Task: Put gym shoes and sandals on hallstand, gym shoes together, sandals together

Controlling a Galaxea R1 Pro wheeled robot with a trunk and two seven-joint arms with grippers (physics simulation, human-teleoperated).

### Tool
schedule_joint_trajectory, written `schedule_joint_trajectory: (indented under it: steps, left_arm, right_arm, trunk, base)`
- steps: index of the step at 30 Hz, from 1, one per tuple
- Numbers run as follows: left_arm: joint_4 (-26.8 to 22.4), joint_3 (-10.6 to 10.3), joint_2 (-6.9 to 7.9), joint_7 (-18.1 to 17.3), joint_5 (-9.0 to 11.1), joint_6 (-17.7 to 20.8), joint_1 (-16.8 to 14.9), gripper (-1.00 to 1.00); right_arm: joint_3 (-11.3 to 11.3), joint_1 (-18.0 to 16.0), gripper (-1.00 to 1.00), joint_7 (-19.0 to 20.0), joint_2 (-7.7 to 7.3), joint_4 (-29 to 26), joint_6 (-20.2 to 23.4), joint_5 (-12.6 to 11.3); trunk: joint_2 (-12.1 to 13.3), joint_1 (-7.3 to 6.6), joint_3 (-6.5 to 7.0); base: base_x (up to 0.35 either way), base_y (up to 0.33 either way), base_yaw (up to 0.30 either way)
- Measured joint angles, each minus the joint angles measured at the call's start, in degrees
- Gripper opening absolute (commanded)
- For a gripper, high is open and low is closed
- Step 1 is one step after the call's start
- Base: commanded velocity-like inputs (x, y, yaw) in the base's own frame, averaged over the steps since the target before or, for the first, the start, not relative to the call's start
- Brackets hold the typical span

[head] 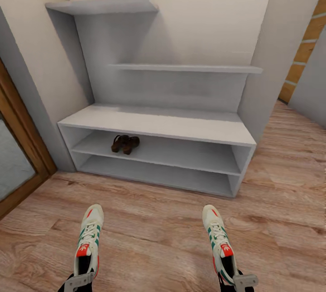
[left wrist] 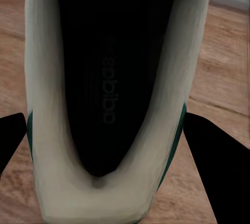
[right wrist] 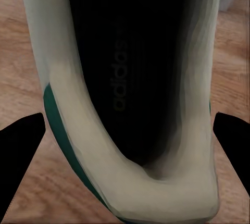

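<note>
Gym shoes' (head: 88, 237) heels behind hands

The head camera looks forward and down at the rack (head: 158, 124) and floor (head: 154, 237). Each wrist camera peers closely down into one shoe (left wrist: 109, 104) (right wrist: 125, 94), with that floor behind.

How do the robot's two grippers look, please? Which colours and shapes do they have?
In the head view, the left gripper and right gripper show light-grey metal plates with small round holes on black bodies. In the wrist views, the fingers are plain black wedges.
</note>
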Motion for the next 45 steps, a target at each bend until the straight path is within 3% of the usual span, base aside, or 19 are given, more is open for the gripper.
schedule_joint_trajectory:
  steps: [8,29,45]
  left_arm:
    - [0.02,-0.01,0.00,0.00,-0.08,-0.03,-0.03,-1.00]
    - [0.04,-0.06,0.00,-0.01,-0.22,-0.04,-0.01,-1.00]
    - [0.04,-0.10,0.01,0.01,-0.25,-0.03,-0.05,-1.00]
  right_arm:
    - [0.00,0.03,-1.00,0.00,0.00,-0.01,0.00,0.00]
    - [0.04,0.01,-1.00,0.00,0.00,-0.01,0.00,0.01]
    - [0.11,-0.02,-1.00,0.17,0.22,0.03,0.07,0.26]
  trunk:
    - [0.00,0.00,0.00]
    - [0.00,0.00,0.00]
    - [0.00,0.00,0.00]
  base:
    - [0.000,0.201,-0.262]
    - [0.000,0.006,-0.261]
    - [0.000,0.000,-0.025]
